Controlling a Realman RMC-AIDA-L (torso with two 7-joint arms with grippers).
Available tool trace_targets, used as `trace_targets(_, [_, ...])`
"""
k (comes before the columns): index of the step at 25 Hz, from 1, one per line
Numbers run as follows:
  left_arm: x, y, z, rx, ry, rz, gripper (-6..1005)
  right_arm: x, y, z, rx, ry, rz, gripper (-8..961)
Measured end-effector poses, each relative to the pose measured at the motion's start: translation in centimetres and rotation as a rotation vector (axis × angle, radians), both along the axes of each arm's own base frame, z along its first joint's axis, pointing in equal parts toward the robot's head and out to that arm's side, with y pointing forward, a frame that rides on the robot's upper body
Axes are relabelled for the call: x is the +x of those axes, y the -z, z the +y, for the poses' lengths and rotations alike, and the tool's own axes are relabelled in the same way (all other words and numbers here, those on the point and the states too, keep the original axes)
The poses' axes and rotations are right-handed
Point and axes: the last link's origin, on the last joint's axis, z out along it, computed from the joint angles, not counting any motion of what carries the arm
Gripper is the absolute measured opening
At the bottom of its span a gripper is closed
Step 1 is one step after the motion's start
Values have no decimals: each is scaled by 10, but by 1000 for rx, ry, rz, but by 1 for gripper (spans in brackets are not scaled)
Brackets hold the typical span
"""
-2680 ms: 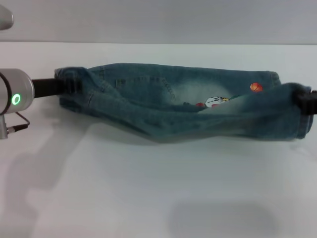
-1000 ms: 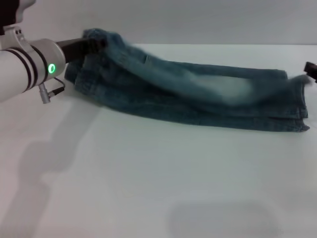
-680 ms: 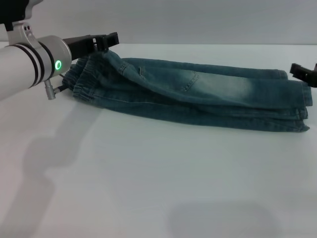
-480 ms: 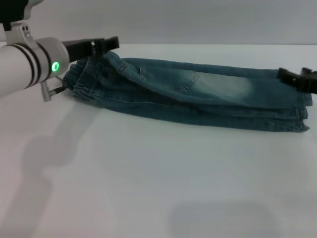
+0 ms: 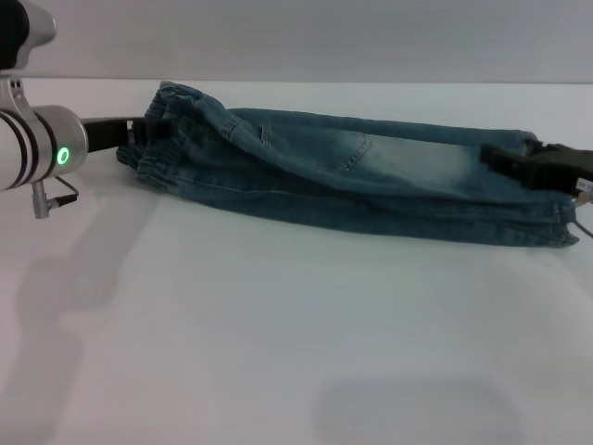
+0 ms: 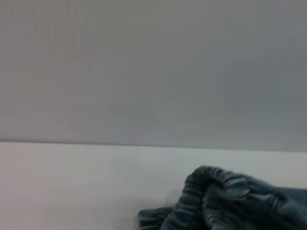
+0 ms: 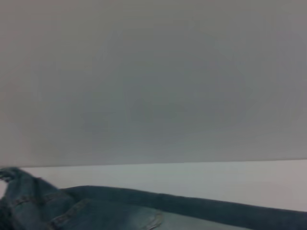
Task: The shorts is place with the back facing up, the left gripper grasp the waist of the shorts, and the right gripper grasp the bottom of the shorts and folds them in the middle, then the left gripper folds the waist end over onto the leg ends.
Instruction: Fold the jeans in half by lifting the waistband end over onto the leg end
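My denim shorts (image 5: 352,176) lie on the white table (image 5: 278,352), already doubled lengthwise into one long band. Their long axis runs across in front of me, with the elastic waist (image 5: 157,139) at my left and the leg hems at my right.

My left gripper (image 5: 139,132) sits at the waist end, by the gathered elastic. I cannot tell whether it has closed on the cloth or not. My left wrist view shows mostly wall and white table, with the bunched waistband (image 6: 225,201) at the bottom and none of my own fingers.

My right gripper (image 5: 514,159) hovers over the leg end, above the upper layer. It is partly open.

By my judgement, what remains is the second fold. The waist must travel along the band's length, away from my left arm and toward the hems, so the left gripper is the nearer tool and the right stands where the waist should land.

No containers are in view.
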Motion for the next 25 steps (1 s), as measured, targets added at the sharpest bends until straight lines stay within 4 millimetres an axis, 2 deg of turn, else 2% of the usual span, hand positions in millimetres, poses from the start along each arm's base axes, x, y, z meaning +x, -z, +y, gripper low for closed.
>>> trace_targets(4, [-12, 2, 4, -7, -17, 26, 860, -5, 6, -3, -32, -21, 8, 673])
trace_targets(11, [-22, 10, 12, -6, -17, 58, 859, -11, 9, -6, -49, -37, 33, 669])
trace_targets(25, [-27, 24, 21, -44, -28, 97, 833, -17, 7, -7, -51, -55, 44, 658])
